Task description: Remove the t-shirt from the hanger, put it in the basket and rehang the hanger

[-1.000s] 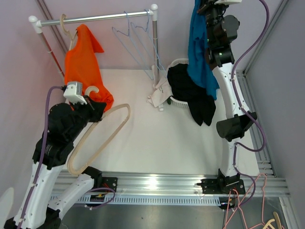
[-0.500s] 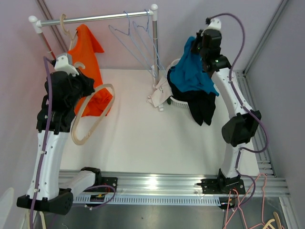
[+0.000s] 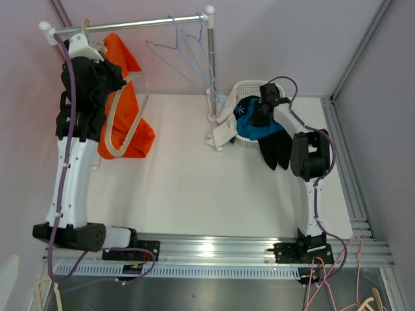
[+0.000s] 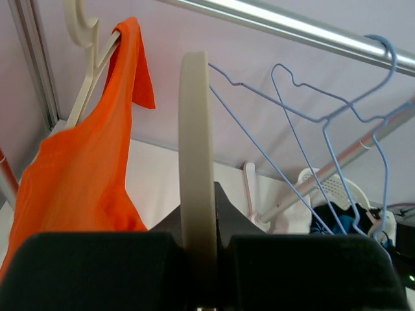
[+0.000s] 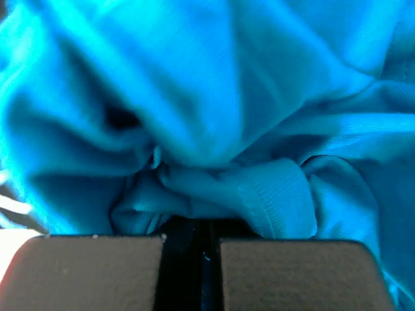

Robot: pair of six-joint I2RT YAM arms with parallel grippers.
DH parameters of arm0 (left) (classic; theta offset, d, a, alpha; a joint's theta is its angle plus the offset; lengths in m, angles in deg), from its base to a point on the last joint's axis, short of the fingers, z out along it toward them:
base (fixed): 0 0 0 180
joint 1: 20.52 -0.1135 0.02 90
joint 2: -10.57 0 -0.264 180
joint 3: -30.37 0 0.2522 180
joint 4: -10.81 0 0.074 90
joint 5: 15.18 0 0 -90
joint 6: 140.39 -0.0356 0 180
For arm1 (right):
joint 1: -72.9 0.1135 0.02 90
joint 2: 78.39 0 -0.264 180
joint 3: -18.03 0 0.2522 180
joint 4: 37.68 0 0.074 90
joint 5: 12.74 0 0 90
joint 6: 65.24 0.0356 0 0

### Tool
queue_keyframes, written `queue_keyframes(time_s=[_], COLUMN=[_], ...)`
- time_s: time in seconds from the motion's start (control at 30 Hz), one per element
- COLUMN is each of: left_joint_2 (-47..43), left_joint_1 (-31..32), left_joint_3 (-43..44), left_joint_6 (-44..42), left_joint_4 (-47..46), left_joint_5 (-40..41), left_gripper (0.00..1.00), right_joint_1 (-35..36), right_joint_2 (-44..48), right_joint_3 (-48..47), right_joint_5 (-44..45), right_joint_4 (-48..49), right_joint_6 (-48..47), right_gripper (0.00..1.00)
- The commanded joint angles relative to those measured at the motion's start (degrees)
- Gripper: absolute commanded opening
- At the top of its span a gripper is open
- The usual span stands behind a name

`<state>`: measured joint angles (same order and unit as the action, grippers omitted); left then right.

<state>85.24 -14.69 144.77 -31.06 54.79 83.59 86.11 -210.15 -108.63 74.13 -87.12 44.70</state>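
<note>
The right arm has dropped since half a second ago, and the blue t-shirt [image 3: 249, 126] it held aloft now lies in the white basket [image 3: 246, 87], beside a black garment [image 3: 275, 150] spilling over the rim. The left arm has stretched higher, nearly to the rail [image 3: 130, 24]. The left gripper [image 4: 198, 246] clamps the bare cream hanger [image 4: 196, 149] beside an orange shirt [image 3: 123, 97]. The right gripper [image 5: 192, 253], folded down into the basket with jaws nearly together, pinches the t-shirt's bunched cloth.
</note>
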Motion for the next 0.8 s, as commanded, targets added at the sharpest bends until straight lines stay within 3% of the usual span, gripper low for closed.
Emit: queue_keyframes(time_s=[0.0, 0.13, 0.27, 0.43, 0.57, 0.7, 0.77], left_joint_2=[5.3, 9.7, 12.4, 14.8, 14.7, 14.4, 14.8], left_joint_1=[-1.5, -1.6, -1.5, -1.5, -1.5, -1.5, -1.5], left_joint_3=[5.5, 9.3, 12.5, 16.2, 15.4, 13.2, 12.7], left_joint_6=[-1.7, -2.2, -4.2, -5.6, -7.7, -10.8, -11.9], left_joint_4=[-5.3, -6.3, -6.6, -6.7, -8.8, -13.9, -16.9], left_joint_5=[-1.8, -1.5, -0.7, 0.4, 1.5, 0.5, 0.6], left_gripper=[0.01, 0.00, 0.01, 0.01, 0.01, 0.01, 0.01], right_joint_1=[-1.7, -2.1, -2.1, -2.2, -2.1, -2.1, -2.2], right_joint_2=[1.7, 9.1, 13.4, 14.7, 15.1, 21.0, 26.0], right_joint_3=[4.2, 3.8, -0.2, -6.4, -10.4, -6.1, -1.9], right_joint_5=[2.6, 5.9, 8.1, 9.2, 9.1, 10.3, 10.0], right_joint_4=[-7.6, -8.2, -10.6, -12.5, -15.2, -12.0, -9.2], right_joint_6=[-1.0, -2.1, -2.7, -3.1, -3.2, -2.5, -2.2], right_gripper=[0.00, 0.06, 0.34, 0.40, 0.54, 0.91, 0.95])
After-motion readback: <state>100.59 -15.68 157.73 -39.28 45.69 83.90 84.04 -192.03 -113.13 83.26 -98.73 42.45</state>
